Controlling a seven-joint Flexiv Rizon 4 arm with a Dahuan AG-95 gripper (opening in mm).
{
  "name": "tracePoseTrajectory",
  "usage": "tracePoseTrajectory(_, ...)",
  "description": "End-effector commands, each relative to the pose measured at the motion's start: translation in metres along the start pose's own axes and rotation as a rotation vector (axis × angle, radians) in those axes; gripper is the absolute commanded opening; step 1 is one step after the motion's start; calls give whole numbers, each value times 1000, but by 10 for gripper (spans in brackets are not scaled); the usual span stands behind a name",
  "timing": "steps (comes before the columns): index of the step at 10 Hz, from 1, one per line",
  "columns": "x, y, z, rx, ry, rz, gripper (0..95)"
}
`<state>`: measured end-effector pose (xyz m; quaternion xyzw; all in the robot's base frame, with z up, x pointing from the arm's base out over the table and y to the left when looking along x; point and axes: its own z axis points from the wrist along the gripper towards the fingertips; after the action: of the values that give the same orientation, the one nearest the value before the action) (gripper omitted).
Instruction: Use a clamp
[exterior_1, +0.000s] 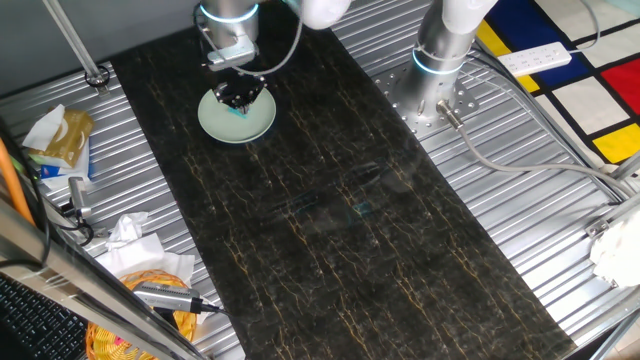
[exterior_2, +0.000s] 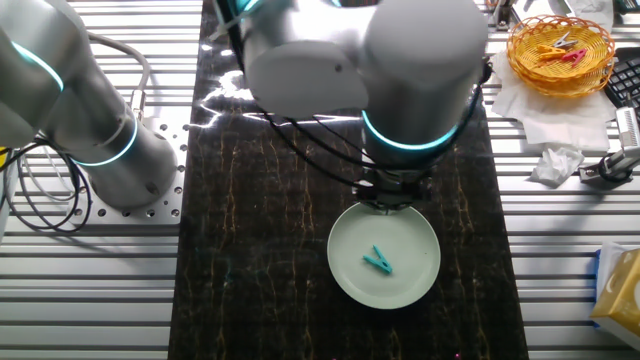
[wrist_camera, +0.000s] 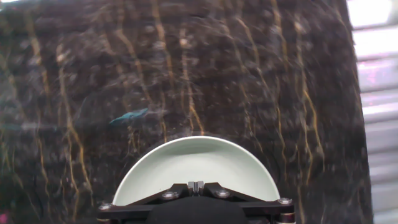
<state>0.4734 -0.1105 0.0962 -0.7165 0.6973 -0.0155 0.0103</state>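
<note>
Clamp lies loose on plate | our hand hovers above, closed and empty | grasp not begun

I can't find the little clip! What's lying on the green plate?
A teal clamp lies on the pale green plate. The gripper hangs above, covering the plate's far part.

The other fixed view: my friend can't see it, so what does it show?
A tiny teal clamp lies on a round pale green plate on a dark marbled table. A big grey robot arm hangs over the plate's far edge, hiding its gripper. A yellow basket sits in the far right corner.
</note>
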Motion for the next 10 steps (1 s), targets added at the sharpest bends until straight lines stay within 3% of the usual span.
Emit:
tracePoseTrajectory(1,-1,1,0,-90,81,155,0)
tracePoseTrajectory(2,-1,1,0,-90,60,103,0)
tracePoseTrajectory(3,-1,1,0,-93,64,59,0)
tracePoseTrajectory(5,-1,1,0,-111,64,-149,0)
tracePoseTrajectory(8,-1,1,0,-100,68,-189,0)
tracePoseTrajectory(9,0,4,2,-95,67,-243,0)
tracePoseTrajectory(10,0,5,4,-94,52,-271,0)
